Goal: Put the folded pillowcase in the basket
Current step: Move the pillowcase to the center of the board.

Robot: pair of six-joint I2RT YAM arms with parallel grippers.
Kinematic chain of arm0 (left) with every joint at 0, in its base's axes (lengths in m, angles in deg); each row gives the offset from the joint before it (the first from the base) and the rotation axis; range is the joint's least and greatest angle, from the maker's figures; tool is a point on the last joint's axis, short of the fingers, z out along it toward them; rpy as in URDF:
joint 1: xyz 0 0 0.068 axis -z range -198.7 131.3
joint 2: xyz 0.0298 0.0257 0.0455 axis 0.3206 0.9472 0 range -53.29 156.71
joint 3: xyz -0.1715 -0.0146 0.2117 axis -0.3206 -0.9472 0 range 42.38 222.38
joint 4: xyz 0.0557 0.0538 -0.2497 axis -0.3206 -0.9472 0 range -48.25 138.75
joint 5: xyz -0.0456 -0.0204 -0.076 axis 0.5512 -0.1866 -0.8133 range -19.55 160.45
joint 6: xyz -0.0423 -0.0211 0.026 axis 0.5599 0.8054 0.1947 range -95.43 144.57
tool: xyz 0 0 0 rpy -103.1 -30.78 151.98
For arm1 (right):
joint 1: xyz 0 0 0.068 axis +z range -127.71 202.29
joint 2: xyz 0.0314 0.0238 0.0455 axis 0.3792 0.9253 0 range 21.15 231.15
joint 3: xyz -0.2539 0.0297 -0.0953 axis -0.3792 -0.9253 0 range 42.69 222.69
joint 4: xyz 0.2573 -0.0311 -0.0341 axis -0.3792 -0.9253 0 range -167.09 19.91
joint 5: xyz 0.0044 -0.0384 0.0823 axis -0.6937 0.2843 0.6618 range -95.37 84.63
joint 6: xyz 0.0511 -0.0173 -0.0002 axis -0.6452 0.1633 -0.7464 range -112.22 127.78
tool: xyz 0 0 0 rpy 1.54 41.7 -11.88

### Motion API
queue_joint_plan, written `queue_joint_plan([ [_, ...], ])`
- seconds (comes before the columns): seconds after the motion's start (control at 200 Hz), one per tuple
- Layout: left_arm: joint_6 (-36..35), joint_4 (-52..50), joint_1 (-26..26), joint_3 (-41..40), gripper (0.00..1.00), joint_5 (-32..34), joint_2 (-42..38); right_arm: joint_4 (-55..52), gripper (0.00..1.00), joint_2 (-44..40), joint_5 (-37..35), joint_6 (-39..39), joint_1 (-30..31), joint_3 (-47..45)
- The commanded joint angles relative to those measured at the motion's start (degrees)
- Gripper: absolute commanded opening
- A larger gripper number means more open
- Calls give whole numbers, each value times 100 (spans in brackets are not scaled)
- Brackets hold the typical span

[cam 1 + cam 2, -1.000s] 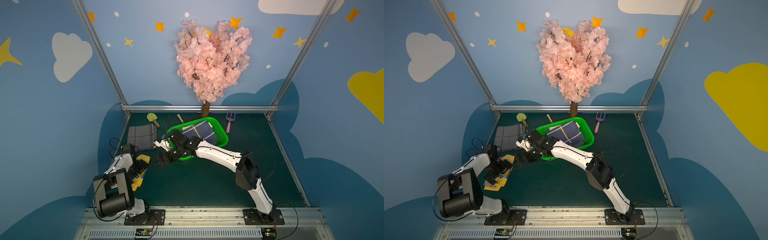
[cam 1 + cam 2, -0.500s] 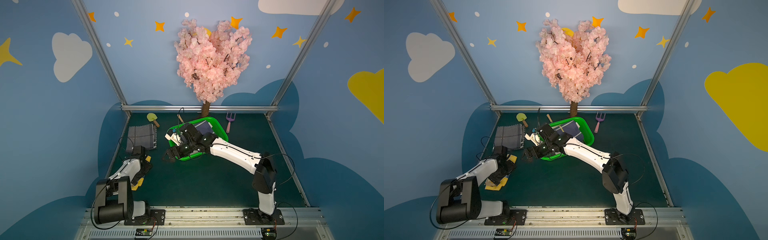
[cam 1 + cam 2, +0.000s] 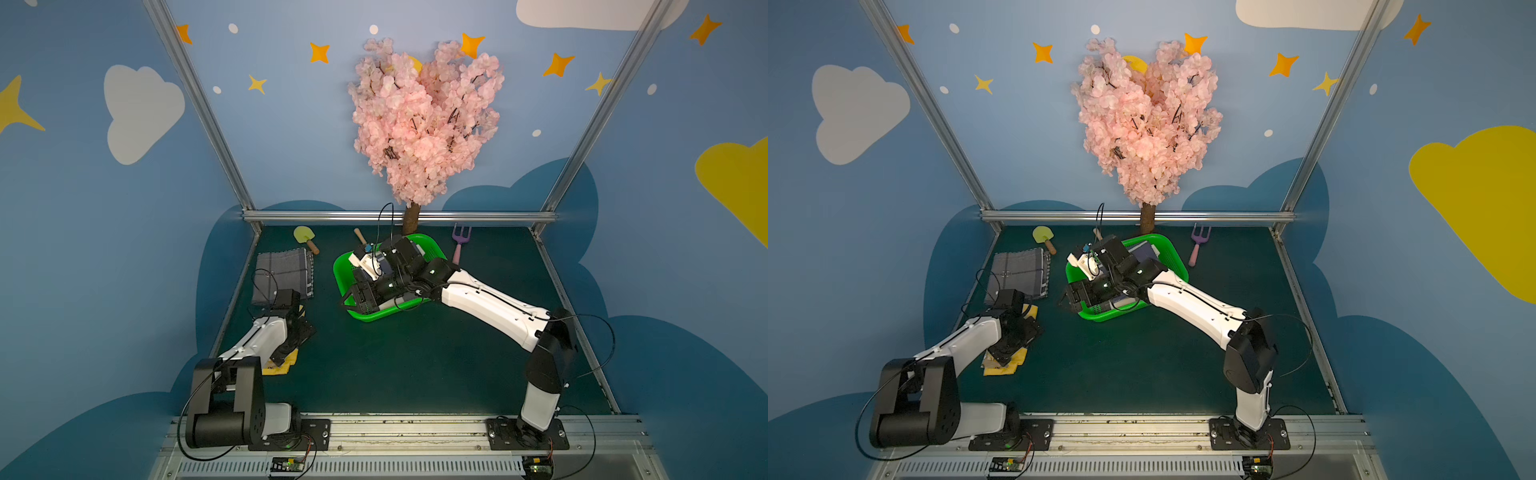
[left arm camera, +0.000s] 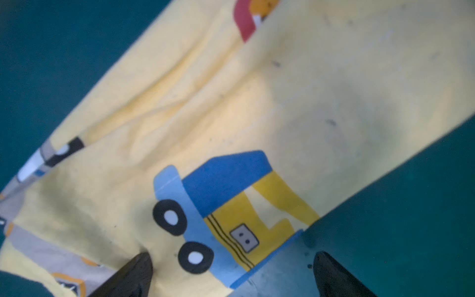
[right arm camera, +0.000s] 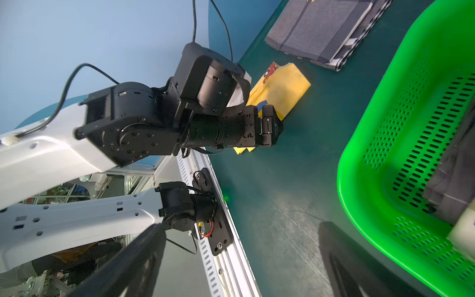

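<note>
A yellow folded pillowcase [image 4: 231,102] printed with a blue truck lies on the green mat at the near left [image 3: 283,366] [image 3: 1004,366] [image 5: 282,87]. My left gripper [image 4: 231,272] hangs open just above it, one fingertip over the cloth and one over the mat beside its edge [image 3: 293,338]. The bright green basket [image 3: 365,318] [image 3: 1100,318] [image 5: 385,128] stands mid-table with a dark folded cloth [image 5: 457,164] inside. My right gripper [image 5: 239,259] is open and holds nothing, by the basket's near left corner [image 3: 353,297] [image 3: 1071,297].
A grey checked folded cloth [image 3: 284,274] [image 3: 1017,270] lies at the back left. A pink blossom tree [image 3: 419,124] stands behind the basket. A yellow toy spade [image 3: 303,237] and a purple toy fork [image 3: 457,245] lie along the back edge. Metal frame posts bound the mat.
My left arm has shifted its gripper a little to the right over the yellow pillowcase. My right gripper has drawn back to the right, to the basket's near left corner. Both stay open.
</note>
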State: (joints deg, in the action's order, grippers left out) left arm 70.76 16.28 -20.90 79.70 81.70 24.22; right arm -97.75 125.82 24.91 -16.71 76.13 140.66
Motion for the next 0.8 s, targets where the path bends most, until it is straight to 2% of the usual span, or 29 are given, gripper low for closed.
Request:
queue_joint_plan([
  [0.0,377,132,395,-63,99,-756,-8,32,97,-357,-104,111,-95,-140],
  [0.205,1164,687,1230,-220,99,-678,4,-13,97,-678,-191,173,-248,-388],
  [0.41,2150,1026,2794,-63,99,56,151,-121,97,-1033,-319,273,-394,-646],
  [0.586,2773,1407,3928,150,99,442,412,-126,97,-1428,-403,253,-541,-1012],
  [0.696,2859,1806,4694,478,99,646,681,-113,97,-1752,-500,215,-621,-1300],
  [0.796,2706,1740,5299,1268,99,661,1283,85,98,-2121,-649,-23,-715,-1748],
])
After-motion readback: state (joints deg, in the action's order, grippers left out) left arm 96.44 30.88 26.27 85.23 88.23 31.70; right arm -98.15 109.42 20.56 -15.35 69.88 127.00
